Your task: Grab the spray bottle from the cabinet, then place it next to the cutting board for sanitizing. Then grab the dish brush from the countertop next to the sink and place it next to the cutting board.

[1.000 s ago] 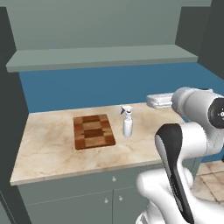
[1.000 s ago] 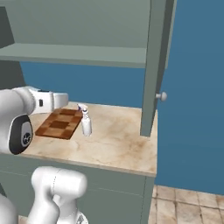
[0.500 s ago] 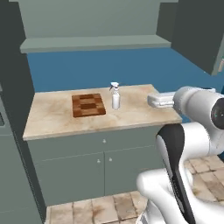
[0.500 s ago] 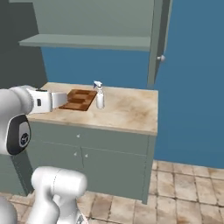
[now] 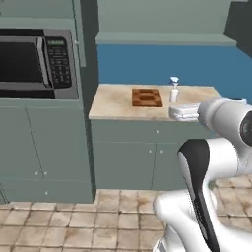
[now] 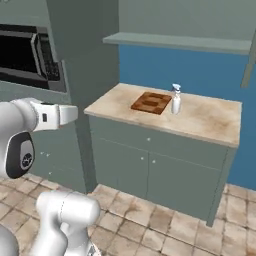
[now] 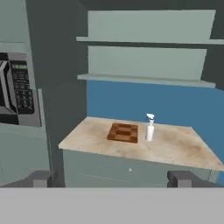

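**White bottle down by the board; brush comes next**

White bottle (image 7: 150, 127) stands upright on the counter (image 7: 175, 151), just beside the board (image 7: 123, 132). So the first half looks done. The gripper (image 7: 111, 178) hangs well back from the counter, fingers spread, holding nothing. Next calls for finding the brush. A microwave (image 5: 37, 61) sits to the left, shelves (image 7: 144, 78) above; nothing blocks the way.

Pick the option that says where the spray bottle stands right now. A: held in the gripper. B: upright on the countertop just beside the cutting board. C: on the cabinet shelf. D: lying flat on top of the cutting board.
B: the spray bottle stands upright on the countertop right beside the cutting board, well below the cabinet shelf and far from the gripper.
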You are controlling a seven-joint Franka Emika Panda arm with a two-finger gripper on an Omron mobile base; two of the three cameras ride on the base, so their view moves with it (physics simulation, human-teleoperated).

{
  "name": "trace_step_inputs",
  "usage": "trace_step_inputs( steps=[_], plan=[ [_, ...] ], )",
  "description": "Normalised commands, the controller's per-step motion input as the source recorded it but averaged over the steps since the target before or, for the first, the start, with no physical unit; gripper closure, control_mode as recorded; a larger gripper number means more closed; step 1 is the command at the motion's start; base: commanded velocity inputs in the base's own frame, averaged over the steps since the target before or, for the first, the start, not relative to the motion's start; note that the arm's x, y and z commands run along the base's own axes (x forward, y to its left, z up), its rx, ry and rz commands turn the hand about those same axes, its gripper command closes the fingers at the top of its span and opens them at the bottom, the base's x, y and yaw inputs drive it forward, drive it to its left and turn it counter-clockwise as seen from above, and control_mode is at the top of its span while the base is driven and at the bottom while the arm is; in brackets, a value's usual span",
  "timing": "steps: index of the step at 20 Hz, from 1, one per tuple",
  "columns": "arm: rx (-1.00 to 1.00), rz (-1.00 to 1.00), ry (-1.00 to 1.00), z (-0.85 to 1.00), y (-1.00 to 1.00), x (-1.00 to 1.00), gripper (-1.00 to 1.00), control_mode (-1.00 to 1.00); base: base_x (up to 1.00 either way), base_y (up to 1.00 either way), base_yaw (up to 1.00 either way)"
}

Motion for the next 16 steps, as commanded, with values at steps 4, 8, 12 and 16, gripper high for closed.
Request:
trace_step_inputs(
  steps=[4,8,12,16],
  plan=[
    [0.00,0.00,0.00,0.00,0.00,0.00,-1.00,1.00,0.00,0.21,1.00],
    [0.00,0.00,0.00,0.00,0.00,0.00,-1.00,1.00,0.00,0.17,1.00],
    [0.00,0.00,0.00,0.00,0.00,0.00,-1.00,1.00,0.00,0.16,1.00],
    [0.00,0.00,0.00,0.00,0.00,0.00,-1.00,1.00,0.29,0.01,0.94]
  ],
)
